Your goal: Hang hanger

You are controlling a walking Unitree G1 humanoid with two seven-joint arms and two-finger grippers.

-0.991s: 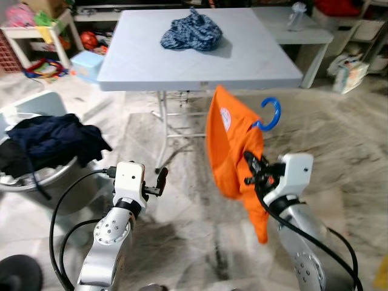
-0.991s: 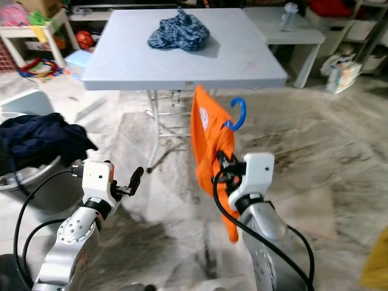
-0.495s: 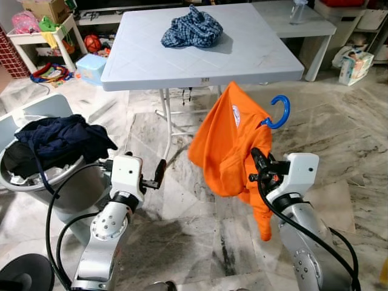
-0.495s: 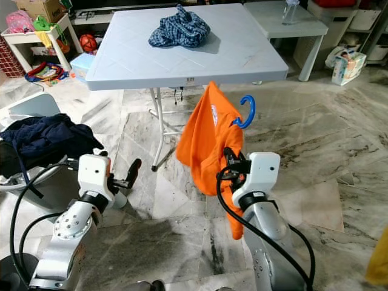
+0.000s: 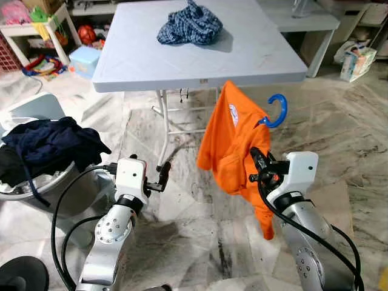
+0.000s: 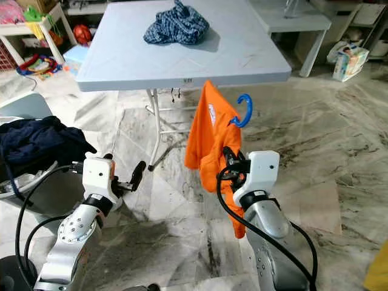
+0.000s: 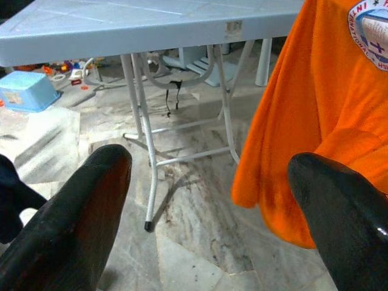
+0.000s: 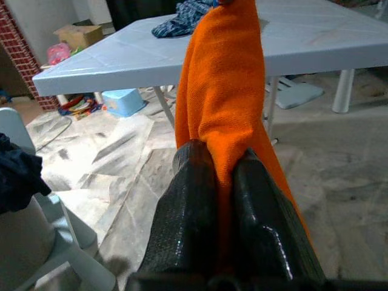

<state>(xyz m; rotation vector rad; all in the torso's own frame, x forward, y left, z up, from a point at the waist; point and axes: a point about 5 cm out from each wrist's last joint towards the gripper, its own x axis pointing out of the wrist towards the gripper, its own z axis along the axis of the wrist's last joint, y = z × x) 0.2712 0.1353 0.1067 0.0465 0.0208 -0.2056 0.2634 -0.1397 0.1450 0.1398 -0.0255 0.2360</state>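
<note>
Before the grey counter (image 5: 200, 60), the right hand (image 5: 259, 170) pinches an orange shirt (image 5: 233, 142) on its blue hanger (image 5: 276, 112); left hand (image 5: 162, 176) spread, empty. Keeping the hook upright should ease hanging.

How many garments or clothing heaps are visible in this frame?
3: an orange shirt on a blue hanger, pinched by the right gripper; a blue checked garment on the table; dark clothes in the basket, possibly several.

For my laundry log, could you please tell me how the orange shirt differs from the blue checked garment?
The orange shirt hangs on a blue plastic hanger, pinched by the right gripper; the blue checked garment lies crumpled on the pale folding table. One is plain orange, the other patterned. Both are cloth.
</note>
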